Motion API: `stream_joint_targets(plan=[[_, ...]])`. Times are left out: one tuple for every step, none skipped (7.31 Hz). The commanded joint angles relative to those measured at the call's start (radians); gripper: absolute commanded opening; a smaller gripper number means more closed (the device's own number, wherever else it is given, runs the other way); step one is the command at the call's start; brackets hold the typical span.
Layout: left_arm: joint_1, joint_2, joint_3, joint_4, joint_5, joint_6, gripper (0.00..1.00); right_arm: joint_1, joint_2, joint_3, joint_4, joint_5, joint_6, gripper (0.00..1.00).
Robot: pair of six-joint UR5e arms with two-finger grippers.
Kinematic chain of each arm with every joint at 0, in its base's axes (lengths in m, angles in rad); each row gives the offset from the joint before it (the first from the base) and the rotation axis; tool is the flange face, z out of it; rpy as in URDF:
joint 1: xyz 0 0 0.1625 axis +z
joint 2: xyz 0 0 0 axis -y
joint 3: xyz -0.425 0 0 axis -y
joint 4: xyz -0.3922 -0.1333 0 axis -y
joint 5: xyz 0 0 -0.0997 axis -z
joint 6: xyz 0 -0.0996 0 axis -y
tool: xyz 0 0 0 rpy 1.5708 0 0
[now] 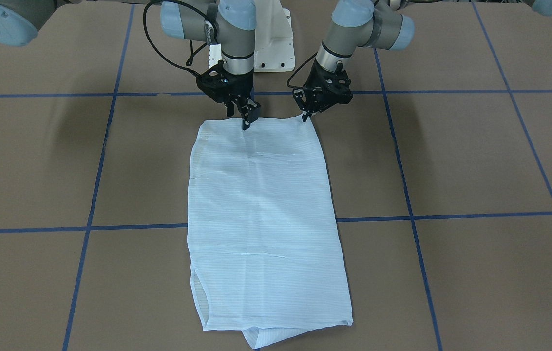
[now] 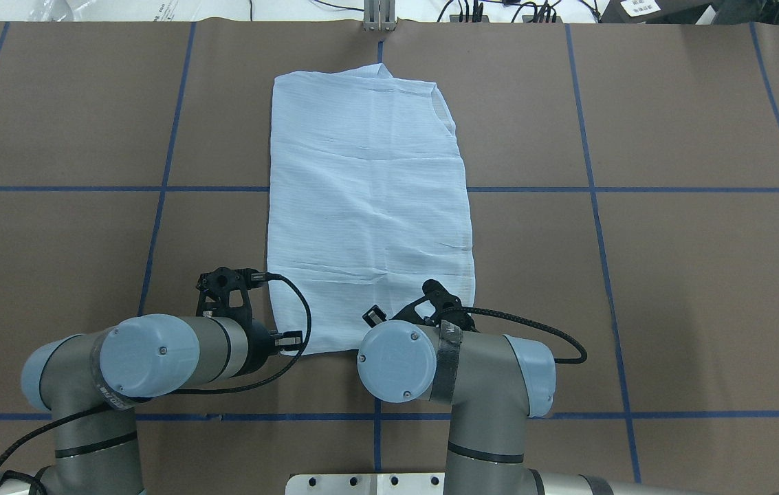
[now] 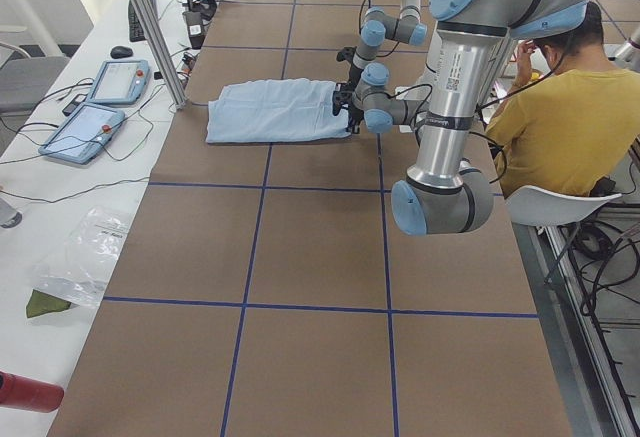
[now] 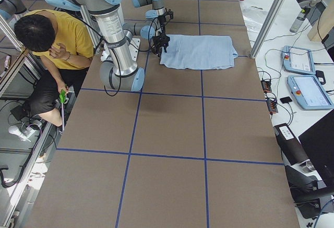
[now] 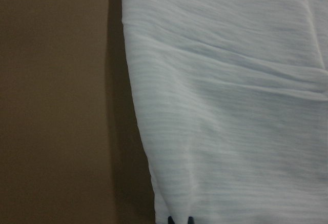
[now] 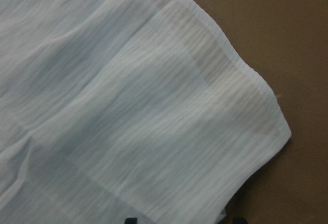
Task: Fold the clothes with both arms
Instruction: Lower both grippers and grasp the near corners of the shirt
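The pale blue striped shirt lies flat on the brown table as a long folded rectangle, also seen from overhead. My left gripper sits at the shirt's near left corner, which rises to a small peak at its tips. In the left wrist view its tips stand close together on the cloth, shut on the shirt. My right gripper is on the same near edge, inward of the other corner. The right wrist view shows its tips wide apart, open over the cloth.
The white pedestal base stands just behind both grippers. A seated person in a yellow top is behind the robot. Two tablets and a metal post sit beyond the shirt's far end. Blue tape lines cross the table.
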Motion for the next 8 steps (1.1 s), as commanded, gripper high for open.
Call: stream_joint_targets(plan=[[0.001, 0.0, -0.001, -0.001, 0.0, 0.0, 0.0, 0.0, 0.006, -0.022, -0.004, -0.006, 0.008, 0.47], [0.001, 0.0, -0.001, -0.001, 0.0, 0.0, 0.0, 0.002, 0.012, -0.022, -0.006, -0.008, 0.011, 0.32], [0.001, 0.002, -0.001, -0.001, 0.0, 0.0, 0.0, 0.003, 0.015, -0.021, -0.004, -0.008, 0.011, 0.0], [0.001, 0.002, -0.001, -0.001, 0.0, -0.002, 0.0, 0.003, 0.015, -0.021, -0.001, -0.008, 0.011, 0.0], [0.001, 0.002, -0.001, -0.001, 0.0, -0.002, 0.0, 0.005, 0.015, -0.021, -0.001, -0.011, 0.011, 0.0], [0.001, 0.0, -0.003, -0.001, 0.0, -0.002, 0.0, 0.006, 0.015, -0.019, -0.001, -0.015, 0.013, 0.0], [0.001, -0.002, -0.016, -0.001, 0.0, 0.0, 0.0, 0.017, 0.014, -0.008, -0.001, -0.017, 0.01, 0.0], [-0.001, 0.003, -0.065, 0.0, -0.008, 0.002, 0.0, 0.026, -0.002, 0.016, -0.002, -0.015, -0.003, 0.0]])
